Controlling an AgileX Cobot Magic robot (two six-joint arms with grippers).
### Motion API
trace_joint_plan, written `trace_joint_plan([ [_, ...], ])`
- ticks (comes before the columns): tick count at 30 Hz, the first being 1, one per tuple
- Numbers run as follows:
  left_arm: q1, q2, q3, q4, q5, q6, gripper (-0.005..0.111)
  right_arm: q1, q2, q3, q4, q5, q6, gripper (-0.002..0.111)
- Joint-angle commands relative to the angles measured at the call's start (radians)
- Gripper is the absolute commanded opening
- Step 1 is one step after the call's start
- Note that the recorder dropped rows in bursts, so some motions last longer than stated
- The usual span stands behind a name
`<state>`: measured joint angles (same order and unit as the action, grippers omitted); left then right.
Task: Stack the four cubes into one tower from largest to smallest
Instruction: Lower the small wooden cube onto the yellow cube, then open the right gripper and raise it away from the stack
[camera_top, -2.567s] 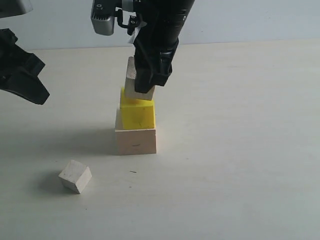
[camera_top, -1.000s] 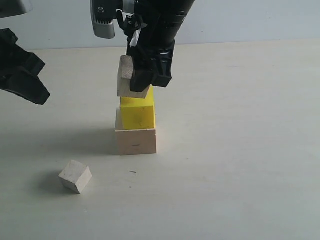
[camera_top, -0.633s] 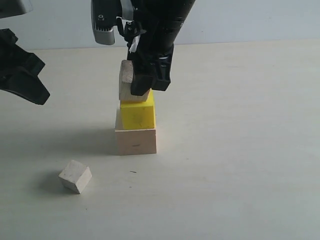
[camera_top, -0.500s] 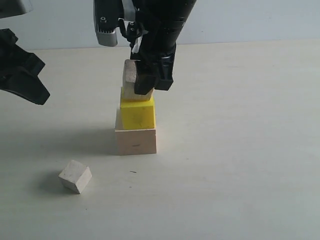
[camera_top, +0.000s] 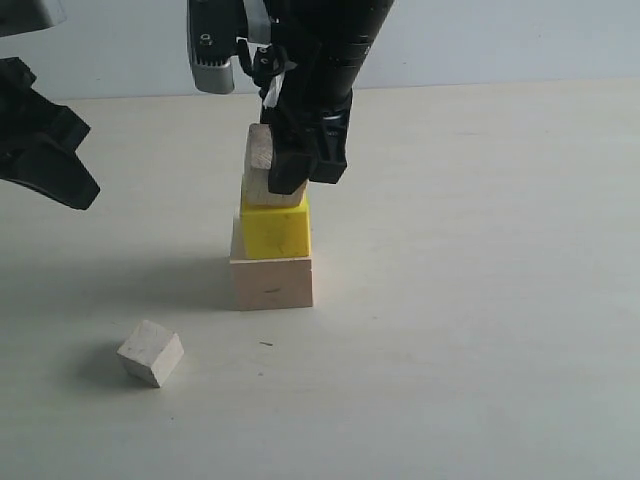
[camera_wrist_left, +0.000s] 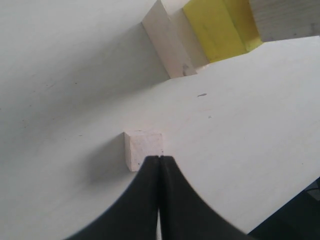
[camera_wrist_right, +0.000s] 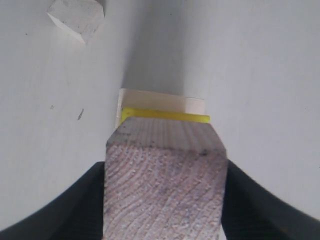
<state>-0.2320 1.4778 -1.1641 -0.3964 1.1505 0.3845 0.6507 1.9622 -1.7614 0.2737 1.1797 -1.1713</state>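
Tan cube (camera_top: 258, 165): clamped between the right fingers (camera_top: 300, 165), centre of the exterior frame, upper half; slightly askew, low edge at or just over the yellow cube (camera_top: 274, 230). Contact impossible to tell.
Tower so far: large pale cube (camera_top: 271, 283) on the counter (camera_top: 480, 300), yellow cube squarely on top, nearly flush with the pale cube's right side in the exterior frame.
Smallest whitish cube (camera_top: 151, 353): loose on the counter, lower left of the frame, well apart from the stack, turned corner-on.
Left fingers (camera_wrist_left: 145, 200): pressed together on nothing, parked at the upper left edge of the exterior frame; in the left wrist view, tips just over the whitish cube (camera_wrist_left: 144, 149).
Step in hand: by the look of it, seating the third tier.
Doing it well: level the tan cube (camera_wrist_right: 165, 185) first, underside flat to the yellow top. Centre by the thin yellow strip (camera_wrist_right: 165, 116) showing past its far edge in the right wrist view. Lower straight down, let go only once fully seated, spread both fingers evenly, then lift straight up with no sideways drag.
Risk: small landing face. Any tilt at release likely to tip the cube or shove the yellow tier.
Left to do: whitish cube on top.
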Motion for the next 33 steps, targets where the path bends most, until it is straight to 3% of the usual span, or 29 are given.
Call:
trace_joint_plan([
  [1,0.001,-0.001,0.001,-0.009,0.006,0.002,0.000,-0.001,-0.003,0.000,0.010,-0.042,-0.015,0.039],
  [4,0.001,-0.001,0.001,-0.009,0.006,0.002,0.000,-0.001,-0.003,0.000,0.010,-0.058,-0.013,0.052],
  [9,0.001,-0.001,0.001,-0.007,0.006,0.002,0.000,-0.001,-0.003,0.000,0.010,-0.049,-0.003,0.062],
  [33,0.001,-0.001,0.001,-0.005,0.001,0.004,0.000,-0.001,-0.054,0.000,0.004,-0.054,0.050,0.062],
])
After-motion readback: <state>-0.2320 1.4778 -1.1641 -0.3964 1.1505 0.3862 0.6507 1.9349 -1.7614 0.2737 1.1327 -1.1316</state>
